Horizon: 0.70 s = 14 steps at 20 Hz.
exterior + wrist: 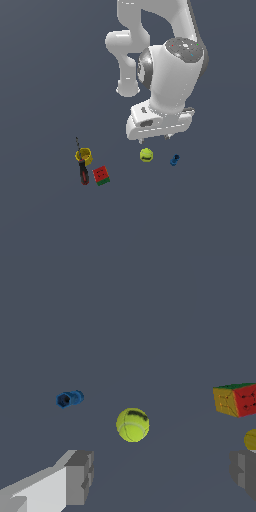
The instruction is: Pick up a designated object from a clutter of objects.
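The small bright-blue peg (174, 160) lies on its side on the dark grey floor, to the exterior view's right of the yellow-green ball (146, 155). In the wrist view the peg (70, 399) lies apart from the ball (132, 425). My gripper (162, 136) hovers above and behind the ball, touching neither ball nor peg. In the wrist view the gripper (162, 476) is open and empty, its two grey fingers (80, 476) far apart.
A red-and-green cube (101, 175), a yellow ring cup (84, 156) and a red-and-black screwdriver (83, 172) lie together at the exterior view's left. The cube (236, 399) and the cup's edge (251, 440) also show in the wrist view.
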Available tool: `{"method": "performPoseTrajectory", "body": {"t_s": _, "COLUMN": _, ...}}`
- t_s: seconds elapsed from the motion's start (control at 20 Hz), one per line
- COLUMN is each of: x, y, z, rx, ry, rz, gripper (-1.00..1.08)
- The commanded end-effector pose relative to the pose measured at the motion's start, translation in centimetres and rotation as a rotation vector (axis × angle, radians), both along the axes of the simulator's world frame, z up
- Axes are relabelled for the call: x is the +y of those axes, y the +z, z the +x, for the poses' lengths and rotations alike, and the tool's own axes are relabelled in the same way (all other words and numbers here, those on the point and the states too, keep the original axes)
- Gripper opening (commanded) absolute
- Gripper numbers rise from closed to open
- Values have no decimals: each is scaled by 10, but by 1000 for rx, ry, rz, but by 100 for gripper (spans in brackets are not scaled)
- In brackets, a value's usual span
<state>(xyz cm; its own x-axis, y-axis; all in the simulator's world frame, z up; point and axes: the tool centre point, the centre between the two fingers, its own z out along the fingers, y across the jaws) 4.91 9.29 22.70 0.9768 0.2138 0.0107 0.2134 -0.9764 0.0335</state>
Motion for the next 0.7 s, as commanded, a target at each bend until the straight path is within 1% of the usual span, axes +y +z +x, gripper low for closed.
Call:
{"method": "performPoseTrajectory", "body": {"t_s": 0.0, "x": 27, "y": -28, "z": 3, "rx": 4, "ry": 47, "rz": 2, "gripper": 100}}
{"method": "performPoseTrajectory", "body": {"t_s": 0.2, "x": 65, "y": -67, "z": 3, "rx": 9, "ry": 112, "rz": 9, "gripper": 100}}
{"method": "performPoseTrajectory", "body": {"t_s": 0.35, "x": 88, "y": -91, "z": 1, "rx": 13, "ry": 150, "rz": 14, "gripper": 100}}
{"method": "performPoseTrajectory", "body": {"t_s": 0.65, "x": 118, "y": -123, "z": -6, "rx": 19, "ry": 200, "rz": 24, "gripper": 100}}
